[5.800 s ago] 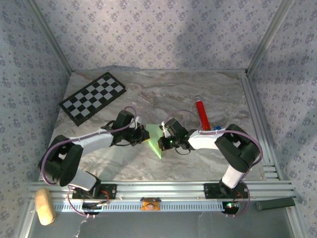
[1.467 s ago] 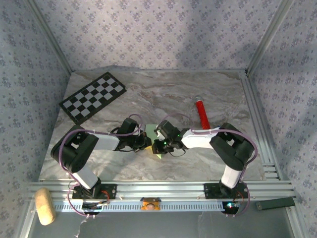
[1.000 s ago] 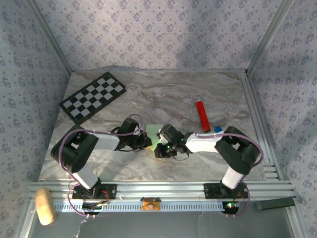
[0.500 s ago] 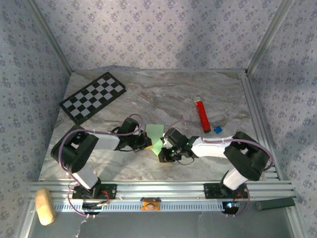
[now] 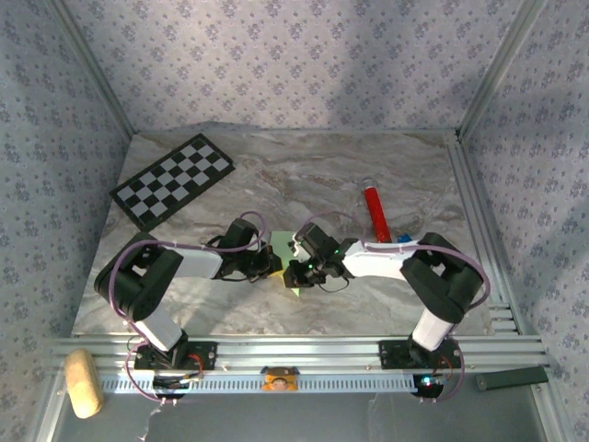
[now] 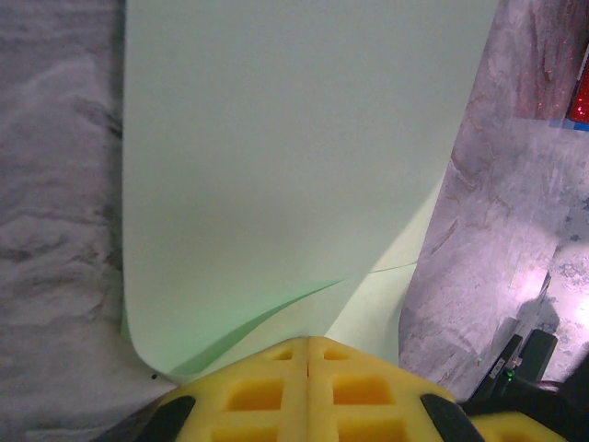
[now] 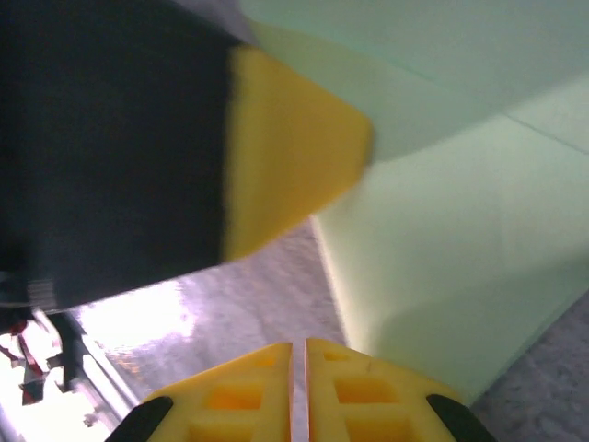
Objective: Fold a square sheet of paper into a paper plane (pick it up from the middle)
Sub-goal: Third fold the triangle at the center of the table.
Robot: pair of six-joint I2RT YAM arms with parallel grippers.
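Observation:
The square sheet of paper (image 5: 282, 244), light green and folded into layers, lies mid-table between both arms, with a pointed tip toward the near edge. In the left wrist view the paper (image 6: 294, 138) spreads ahead with one flap curling up. My left gripper (image 6: 308, 343) is shut, its tips against the paper's near end; it also shows in the top view (image 5: 273, 267). My right gripper (image 5: 293, 274) sits close beside it, slightly open with nothing between its pads (image 7: 299, 345), at the edge of the paper (image 7: 442, 249). A paper plane is out of view.
A red tube (image 5: 375, 214) lies right of the arms, with a small blue piece (image 5: 405, 238) near it. The checkerboard (image 5: 173, 181) lies at the far left. Metal rails border the table on the right and at the near edge.
My right gripper swung out toward the near right, then came back left beside the left gripper, covering more of the paper. The left arm has moved down.

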